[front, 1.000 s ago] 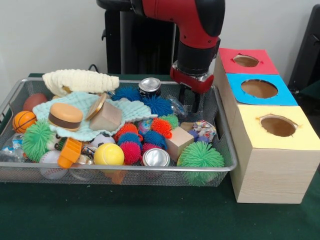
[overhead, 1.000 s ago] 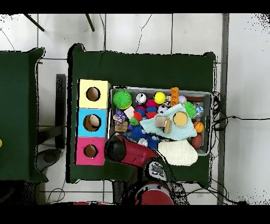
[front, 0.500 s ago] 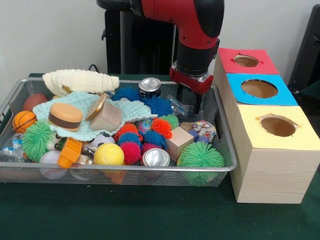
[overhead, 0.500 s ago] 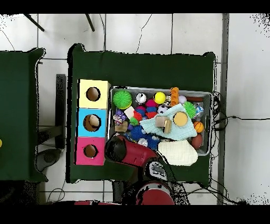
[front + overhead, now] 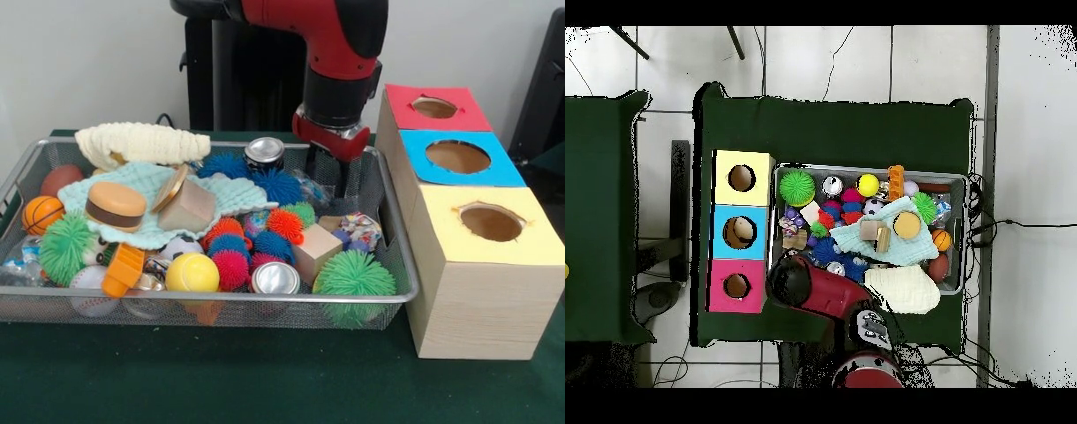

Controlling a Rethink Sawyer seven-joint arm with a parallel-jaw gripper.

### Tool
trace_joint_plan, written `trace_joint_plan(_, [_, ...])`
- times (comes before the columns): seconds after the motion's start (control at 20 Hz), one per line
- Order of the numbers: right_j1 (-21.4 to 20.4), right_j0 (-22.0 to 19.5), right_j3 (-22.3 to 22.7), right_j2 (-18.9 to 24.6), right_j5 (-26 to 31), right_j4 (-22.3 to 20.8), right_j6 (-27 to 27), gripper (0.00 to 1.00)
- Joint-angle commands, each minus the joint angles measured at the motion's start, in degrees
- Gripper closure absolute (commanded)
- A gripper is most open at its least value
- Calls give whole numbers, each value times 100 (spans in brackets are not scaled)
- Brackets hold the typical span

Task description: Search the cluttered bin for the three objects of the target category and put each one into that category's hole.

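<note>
The red and black arm's tool [image 5: 325, 173] hangs at the upper middle of the front view, over the right rear corner of the wire mesh bin [image 5: 395, 265]. Its two dark fingers stand apart with nothing between them, their tips just above a clear crinkled wrapper [image 5: 311, 188] and a blue spiky ball [image 5: 279, 185].

The bin sits on the green-covered counter [image 5: 265, 380] and is crowded. Left of the tool stands a silver can [image 5: 264, 151]; a second silver can [image 5: 275, 277] lies at the front rim. Near the middle lie a small wooden block [image 5: 315, 251], red spiky balls [image 5: 231, 268] and a yellow ball [image 5: 192, 272]. A green spiky ball [image 5: 353, 276] fills the lower right corner of the bin. Toward the left, a toy hamburger [image 5: 116, 205] rests on a mint green cloth [image 5: 141, 225], with a cream knitted cloth [image 5: 141, 141] behind it and a small orange basketball [image 5: 41, 213] at the left edge.

At the right of the frame, just beside the bin, stand three wooden boxes with round holes: red-topped [image 5: 437, 108], blue-topped [image 5: 457, 157] and yellow-topped [image 5: 490, 223]. In the overhead view the arm [image 5: 820, 290] covers the bin's lower left corner.
</note>
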Motion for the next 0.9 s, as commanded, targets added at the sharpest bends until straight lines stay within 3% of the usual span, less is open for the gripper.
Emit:
trace_joint_plan(0.05, [-1040,-192,100,179,1261,88,545,0])
trace_joint_plan(0.5, [-1736,-290,-104,35,2450,35,452,0])
trace_joint_plan(0.9, [-1317,-504,-12,212,1591,-8,537,0])
